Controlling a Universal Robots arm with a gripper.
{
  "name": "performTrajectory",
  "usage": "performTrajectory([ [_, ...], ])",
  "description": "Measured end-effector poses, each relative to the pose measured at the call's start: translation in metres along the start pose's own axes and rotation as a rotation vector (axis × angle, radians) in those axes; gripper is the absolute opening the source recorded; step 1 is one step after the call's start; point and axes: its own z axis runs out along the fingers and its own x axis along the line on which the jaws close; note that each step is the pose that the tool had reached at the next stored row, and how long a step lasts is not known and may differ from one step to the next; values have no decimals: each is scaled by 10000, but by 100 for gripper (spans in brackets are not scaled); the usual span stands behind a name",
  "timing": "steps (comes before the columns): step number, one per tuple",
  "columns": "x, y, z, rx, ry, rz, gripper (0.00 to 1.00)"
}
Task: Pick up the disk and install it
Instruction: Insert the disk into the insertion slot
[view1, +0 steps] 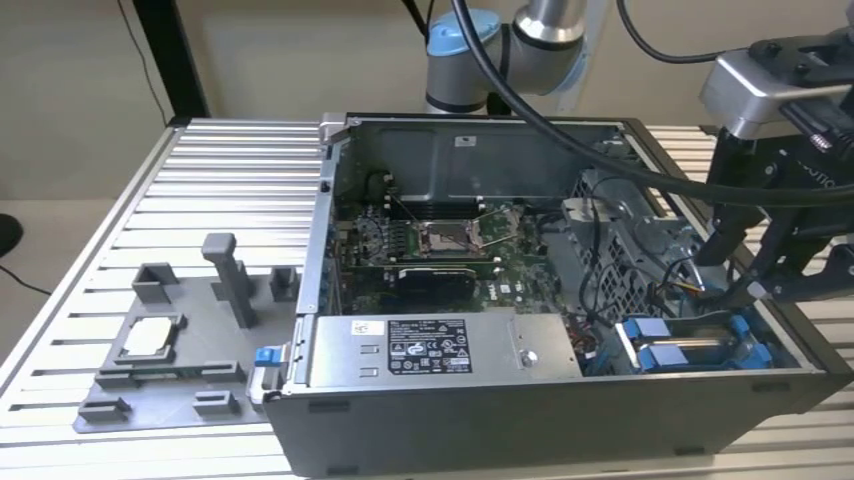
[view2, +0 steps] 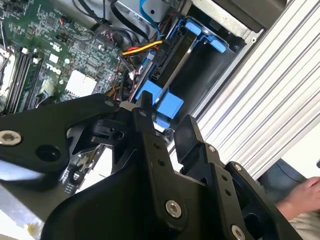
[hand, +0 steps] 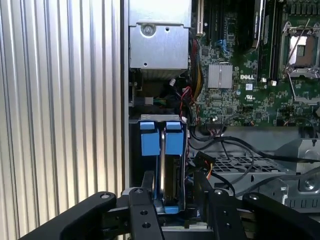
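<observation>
claw spread apart, fingers straddling the disk. in the exterior view: grey fixture at left, open computer case in the middle, disk on edge in its right corner bay.

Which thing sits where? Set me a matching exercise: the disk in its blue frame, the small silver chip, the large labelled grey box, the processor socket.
Things:
1. flat silver-grey disk in a blue plastic frame
2. small square silver chip
3. large grey box with a black-and-white label
4. square metal processor socket

Places:
A. middle of the green motherboard
B. on the grey fixture tray, outside the grey computer case
C. corner bay on the exterior view's right, black gripper at it
D. along the case's wall nearest the exterior camera

Pairs: 1-C; 2-B; 3-D; 4-A
</observation>
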Motion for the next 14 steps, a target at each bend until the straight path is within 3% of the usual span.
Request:
performTrajectory([
  [7, 1, -18, 52, 198, -33, -10, 100],
  [14, -24, -96, 173, 213, -44, -11, 100],
])
